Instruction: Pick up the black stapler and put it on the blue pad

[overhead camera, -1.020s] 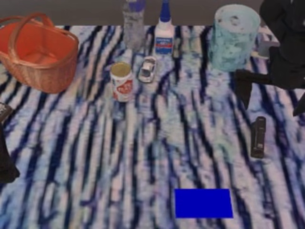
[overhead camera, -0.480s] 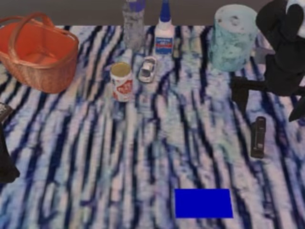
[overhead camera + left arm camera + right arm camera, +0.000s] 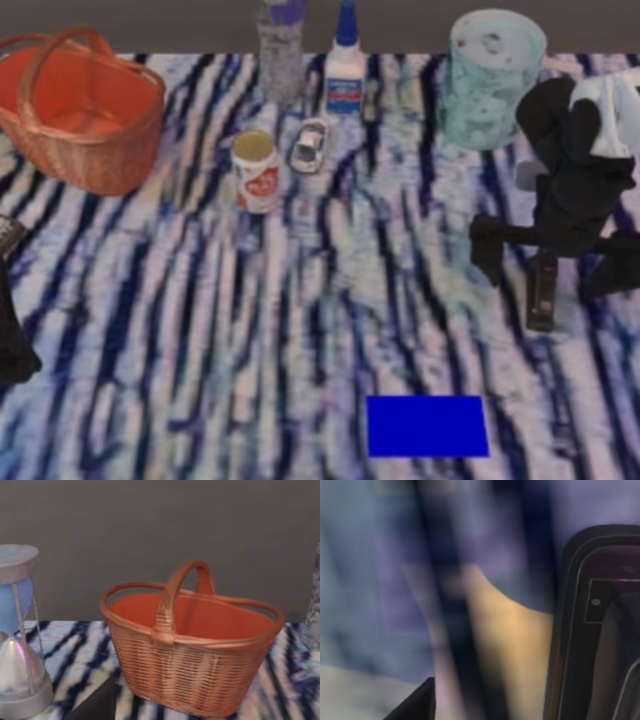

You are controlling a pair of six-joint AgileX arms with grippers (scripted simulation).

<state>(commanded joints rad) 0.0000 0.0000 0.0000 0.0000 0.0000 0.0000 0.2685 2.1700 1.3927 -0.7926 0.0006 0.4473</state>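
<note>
- While the right gripper (image 3: 545, 250) hangs spread wide over it, the black stapler (image 3: 541, 292) lies near the table's right edge.
- Rigid, probably light; grip across its narrow middle.

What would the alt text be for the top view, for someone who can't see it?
The right gripper, fingers spread, hovers over the black stapler at the right of a blue-striped cloth. The blue pad lies nearer the front edge; an orange basket sits far left.
</note>
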